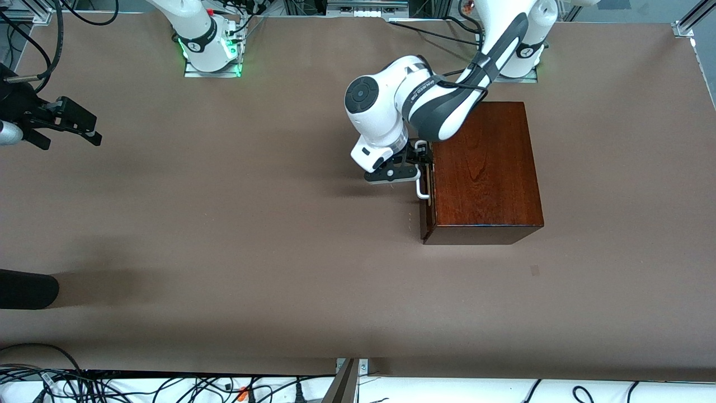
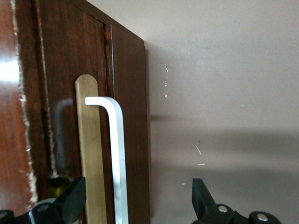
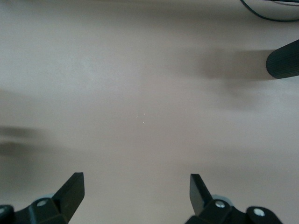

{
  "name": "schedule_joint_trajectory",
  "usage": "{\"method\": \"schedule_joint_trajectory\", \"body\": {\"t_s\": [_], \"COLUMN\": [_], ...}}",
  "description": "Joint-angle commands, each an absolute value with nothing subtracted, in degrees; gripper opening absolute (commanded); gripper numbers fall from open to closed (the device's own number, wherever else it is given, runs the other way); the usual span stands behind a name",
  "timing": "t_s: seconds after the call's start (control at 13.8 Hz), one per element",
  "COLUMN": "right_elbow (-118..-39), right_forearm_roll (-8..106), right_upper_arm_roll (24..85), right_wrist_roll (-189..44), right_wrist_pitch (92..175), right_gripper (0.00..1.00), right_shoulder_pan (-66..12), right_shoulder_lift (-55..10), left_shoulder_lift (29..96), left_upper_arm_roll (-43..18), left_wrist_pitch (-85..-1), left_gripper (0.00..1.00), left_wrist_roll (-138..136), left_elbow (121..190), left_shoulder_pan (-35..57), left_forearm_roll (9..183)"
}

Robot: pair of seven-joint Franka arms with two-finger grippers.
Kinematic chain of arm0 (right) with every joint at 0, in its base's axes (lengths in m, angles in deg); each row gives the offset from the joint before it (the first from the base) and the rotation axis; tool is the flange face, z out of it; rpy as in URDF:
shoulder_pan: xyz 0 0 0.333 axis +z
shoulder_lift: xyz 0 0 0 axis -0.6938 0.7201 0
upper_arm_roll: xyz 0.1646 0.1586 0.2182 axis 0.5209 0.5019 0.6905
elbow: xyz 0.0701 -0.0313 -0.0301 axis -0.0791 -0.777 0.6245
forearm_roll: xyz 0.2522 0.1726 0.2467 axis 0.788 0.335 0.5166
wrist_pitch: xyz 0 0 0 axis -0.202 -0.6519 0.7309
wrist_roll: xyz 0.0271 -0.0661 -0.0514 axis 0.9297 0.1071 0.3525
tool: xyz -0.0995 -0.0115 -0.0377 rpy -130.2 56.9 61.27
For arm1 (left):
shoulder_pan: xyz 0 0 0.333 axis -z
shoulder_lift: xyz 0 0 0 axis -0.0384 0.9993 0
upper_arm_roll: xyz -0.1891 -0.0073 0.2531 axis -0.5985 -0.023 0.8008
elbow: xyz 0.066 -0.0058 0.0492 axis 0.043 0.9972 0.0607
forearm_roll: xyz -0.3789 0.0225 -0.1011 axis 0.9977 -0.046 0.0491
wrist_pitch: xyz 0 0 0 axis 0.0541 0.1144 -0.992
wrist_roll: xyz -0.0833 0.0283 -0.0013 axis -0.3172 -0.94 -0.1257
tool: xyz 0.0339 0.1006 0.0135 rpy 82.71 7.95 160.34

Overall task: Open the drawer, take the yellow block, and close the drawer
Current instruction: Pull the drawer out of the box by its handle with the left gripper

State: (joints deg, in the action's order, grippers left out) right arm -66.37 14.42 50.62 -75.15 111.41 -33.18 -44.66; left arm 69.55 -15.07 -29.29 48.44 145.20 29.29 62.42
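Observation:
The dark mahogany box [image 1: 484, 168] stands toward the left arm's end of the table. The drawer's reddish-brown front [image 1: 425, 218] faces the table's middle and sits at most a crack out of the box. Its white bar handle [image 1: 423, 193] also shows in the left wrist view [image 2: 119, 154], over a pale wood strip [image 2: 91, 140]. My left gripper [image 1: 418, 162] is open, its fingers [image 2: 74, 191] astride the handle without touching it. My right gripper [image 1: 68, 141] is open and empty over bare table at the right arm's end; it also shows in the right wrist view [image 3: 135, 182]. The yellow block is hidden.
A black cylinder [image 1: 28, 289] juts in at the table edge near the right gripper, nearer the front camera; it shows in the right wrist view [image 3: 282, 58]. Cables lie along the table's front edge [image 1: 168, 386]. The brown table [image 1: 251, 224] spreads in front of the drawer.

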Motion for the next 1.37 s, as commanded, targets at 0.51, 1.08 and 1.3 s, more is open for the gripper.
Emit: {"method": "schedule_joint_trajectory", "body": {"t_s": [0.51, 1.08, 1.3], "right_elbow": [-67.1, -67.1, -67.2], "right_forearm_roll": [14.6, 14.6, 14.6], "right_upper_arm_roll": [50.7, 50.7, 50.7], "right_wrist_roll": [-74.9, -74.7, -74.7], "right_wrist_pitch": [113.0, 113.3, 113.3], "right_gripper": [1.0, 1.0, 1.0], "right_shoulder_pan": [-32.9, -33.2, -33.1], "right_shoulder_lift": [-45.4, -45.3, -45.2], "left_shoulder_lift": [73.1, 74.7, 75.8], "left_upper_arm_roll": [-15.3, -15.4, -15.4], "left_wrist_pitch": [-31.1, -32.8, -32.8], "left_gripper": [1.0, 1.0, 1.0], "left_wrist_roll": [52.3, 54.0, 55.0], "left_elbow": [144.8, 144.2, 142.3], "left_shoulder_pan": [29.8, 30.1, 31.1], "left_forearm_roll": [57.5, 57.6, 58.1]}}
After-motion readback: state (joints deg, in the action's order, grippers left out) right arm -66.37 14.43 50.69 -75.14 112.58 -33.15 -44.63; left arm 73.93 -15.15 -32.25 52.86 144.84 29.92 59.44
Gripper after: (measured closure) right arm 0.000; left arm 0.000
